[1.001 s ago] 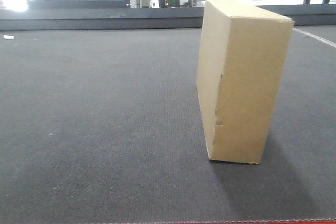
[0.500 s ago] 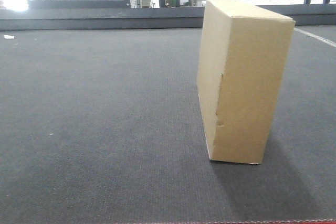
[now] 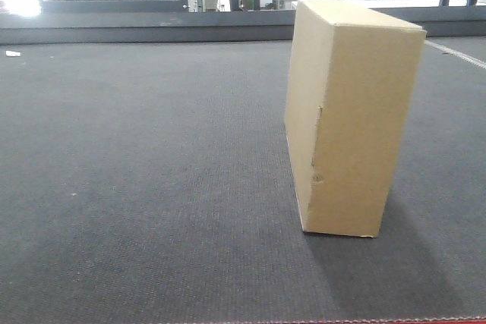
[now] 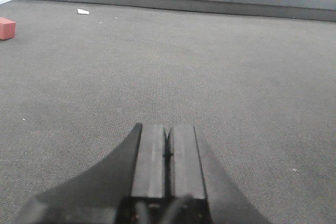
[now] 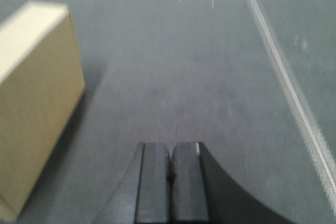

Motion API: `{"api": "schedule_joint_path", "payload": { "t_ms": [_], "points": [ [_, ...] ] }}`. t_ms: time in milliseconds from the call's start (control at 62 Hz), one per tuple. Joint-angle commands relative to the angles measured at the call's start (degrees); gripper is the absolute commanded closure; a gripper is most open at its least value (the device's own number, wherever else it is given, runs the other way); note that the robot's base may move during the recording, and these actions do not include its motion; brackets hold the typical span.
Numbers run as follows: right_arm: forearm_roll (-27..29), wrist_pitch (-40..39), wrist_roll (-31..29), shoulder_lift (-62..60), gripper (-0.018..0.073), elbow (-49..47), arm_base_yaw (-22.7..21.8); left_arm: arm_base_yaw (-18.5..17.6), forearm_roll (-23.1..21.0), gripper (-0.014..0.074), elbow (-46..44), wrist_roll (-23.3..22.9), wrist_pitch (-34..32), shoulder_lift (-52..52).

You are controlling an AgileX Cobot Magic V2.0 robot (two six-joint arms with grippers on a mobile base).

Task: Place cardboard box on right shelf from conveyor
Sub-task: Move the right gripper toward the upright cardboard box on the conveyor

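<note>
The tan cardboard box (image 3: 349,111) stands upright on its narrow edge on the dark grey conveyor (image 3: 152,172), right of centre in the front view, with a small dented crease low on its left face. In the right wrist view the cardboard box (image 5: 34,98) fills the left side. My right gripper (image 5: 170,148) is shut with nothing in it, to the right of the box and apart from it. My left gripper (image 4: 168,129) is shut and empty above bare conveyor belt (image 4: 210,66). The right shelf is out of view.
A red block (image 4: 7,27) and a white scrap (image 4: 83,11) lie far left on the belt. A pale line (image 5: 283,77) runs along the belt's right side. The red frame edge (image 3: 380,321) shows at the near edge. Desks and windows stand behind.
</note>
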Motion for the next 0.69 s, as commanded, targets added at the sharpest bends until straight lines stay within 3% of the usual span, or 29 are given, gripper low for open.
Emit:
{"api": "schedule_joint_path", "payload": {
  "t_ms": [0,194,339,436,500,565,678],
  "points": [
    [0.15,0.45,-0.41,6.02,0.0512,-4.72,0.05,-0.09,0.07,0.0713,0.59,-0.27,-4.92,-0.47],
    [1.86,3.07,-0.29,18.35,0.0512,-10.14,0.29,-0.09,0.07,0.0713,0.59,-0.27,-4.92,-0.47],
    [1.46,10.03,0.50,27.46,0.0512,-17.33,3.53,-0.09,0.07,0.0713,0.59,-0.27,-4.92,-0.47],
    [0.61,10.45,4.01,31.99,0.0493,-21.74,5.97,-0.09,0.07,0.0713,0.59,-0.27,-4.92,-0.47],
    [-0.66,10.50,6.28,34.91,0.0423,-24.85,7.13,-0.09,0.07,0.0713,0.59,-0.27,-4.92,-0.47],
    [-2.13,11.08,8.34,37.57,0.0286,-27.87,8.41,-0.09,0.07,0.0712,0.59,-0.27,-4.92,-0.47],
    [-2.62,13.50,13.02,41.95,-0.0078,-33.16,10.03,-0.09,0.07,0.0713,0.59,-0.27,-4.92,-0.47]
  ]
}}
